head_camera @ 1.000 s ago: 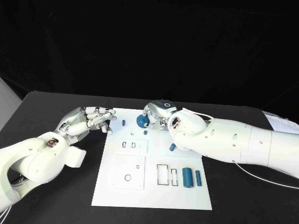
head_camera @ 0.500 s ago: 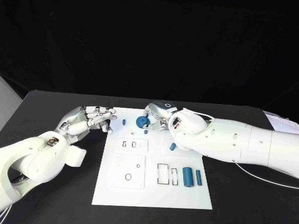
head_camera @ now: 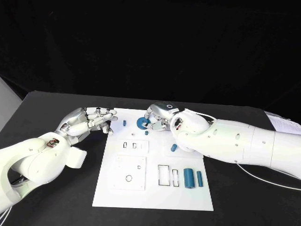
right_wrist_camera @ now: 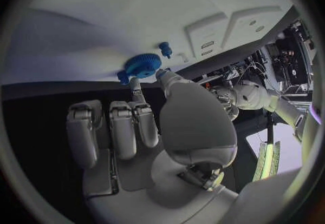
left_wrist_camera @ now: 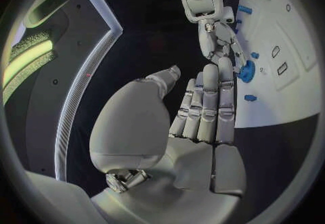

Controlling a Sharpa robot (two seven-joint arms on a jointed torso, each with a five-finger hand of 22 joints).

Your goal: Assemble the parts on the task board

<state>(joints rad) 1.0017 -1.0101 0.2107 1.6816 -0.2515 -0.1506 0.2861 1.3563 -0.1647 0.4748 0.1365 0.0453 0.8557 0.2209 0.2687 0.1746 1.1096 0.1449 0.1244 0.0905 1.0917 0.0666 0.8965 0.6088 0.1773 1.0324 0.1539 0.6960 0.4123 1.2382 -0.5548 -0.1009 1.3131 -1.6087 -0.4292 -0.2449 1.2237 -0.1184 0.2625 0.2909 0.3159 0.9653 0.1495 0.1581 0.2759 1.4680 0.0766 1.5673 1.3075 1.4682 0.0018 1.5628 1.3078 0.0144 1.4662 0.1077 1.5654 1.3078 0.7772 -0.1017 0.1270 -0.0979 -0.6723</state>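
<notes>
The white task board [head_camera: 154,197] lies in the middle of the black table. A blue gear [head_camera: 143,123] sits near the board's far edge. My right hand [head_camera: 162,116] reaches down to it and pinches the gear [right_wrist_camera: 142,64] between the thumb and a fingertip. The same gear [left_wrist_camera: 246,71] and right hand [left_wrist_camera: 218,29] appear in the left wrist view. My left hand [head_camera: 89,120] hovers at the board's left edge with its fingers [left_wrist_camera: 206,102] stretched out side by side, holding nothing. Small blue pegs [head_camera: 124,123] [head_camera: 146,133] stand close to the gear.
A short blue piece [head_camera: 173,148] lies mid-board under my right forearm. A thick blue cylinder [head_camera: 189,178] and a thinner one [head_camera: 199,179] lie at the board's near right. Raised white blocks with slots [head_camera: 133,146] and a round hole [head_camera: 129,178] sit left of them.
</notes>
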